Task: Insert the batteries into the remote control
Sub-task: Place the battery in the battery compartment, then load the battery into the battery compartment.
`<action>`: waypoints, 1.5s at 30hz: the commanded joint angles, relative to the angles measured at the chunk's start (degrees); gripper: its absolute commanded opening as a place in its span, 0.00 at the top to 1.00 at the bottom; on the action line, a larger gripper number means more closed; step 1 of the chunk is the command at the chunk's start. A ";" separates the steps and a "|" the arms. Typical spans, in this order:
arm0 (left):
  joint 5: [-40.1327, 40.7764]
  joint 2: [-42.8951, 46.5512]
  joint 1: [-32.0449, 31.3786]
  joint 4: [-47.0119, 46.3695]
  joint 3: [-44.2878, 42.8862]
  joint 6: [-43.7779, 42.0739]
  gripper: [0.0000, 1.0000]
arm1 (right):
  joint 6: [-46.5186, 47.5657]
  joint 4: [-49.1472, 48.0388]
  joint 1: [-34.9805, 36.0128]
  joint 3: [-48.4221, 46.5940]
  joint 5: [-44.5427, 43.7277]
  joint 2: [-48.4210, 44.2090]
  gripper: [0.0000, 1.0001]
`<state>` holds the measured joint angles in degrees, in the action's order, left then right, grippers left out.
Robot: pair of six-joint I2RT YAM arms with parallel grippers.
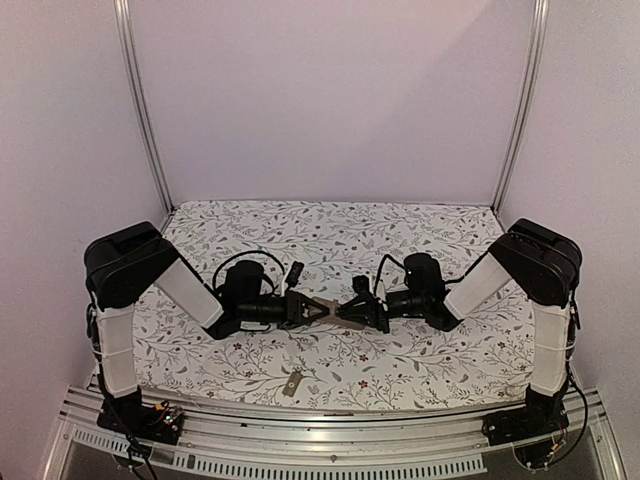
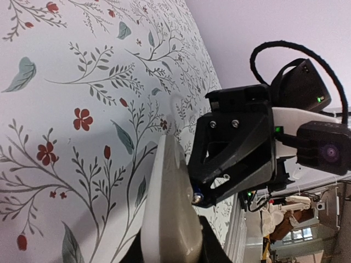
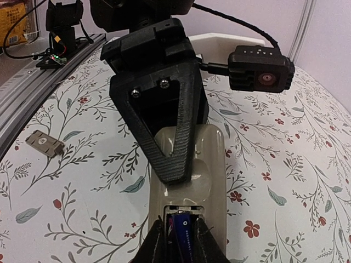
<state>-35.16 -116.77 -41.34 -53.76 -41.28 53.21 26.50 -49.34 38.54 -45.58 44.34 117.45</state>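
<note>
Your top camera: high, rear, looking down over whole table (image 1: 400, 225), far. Wrist cameras: close, facing each other. All three share remote control (image 1: 325, 308) (image 2: 167, 203) (image 3: 215, 164).

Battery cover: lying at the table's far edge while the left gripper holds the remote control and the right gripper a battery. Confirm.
Wrong: the top external view shows the battery cover by the near edge. The left gripper does hold the remote control, and the right gripper a battery.
</note>
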 commanded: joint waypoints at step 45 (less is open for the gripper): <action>-0.08 -2.94 0.38 7.27 1.00 -2.41 1.00 | -5.56 56.67 0.61 -24.83 -3.61 -3.50 0.18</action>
<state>-35.62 -117.03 -41.23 -54.11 -41.32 52.64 22.39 2.79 39.09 -66.30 40.05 110.56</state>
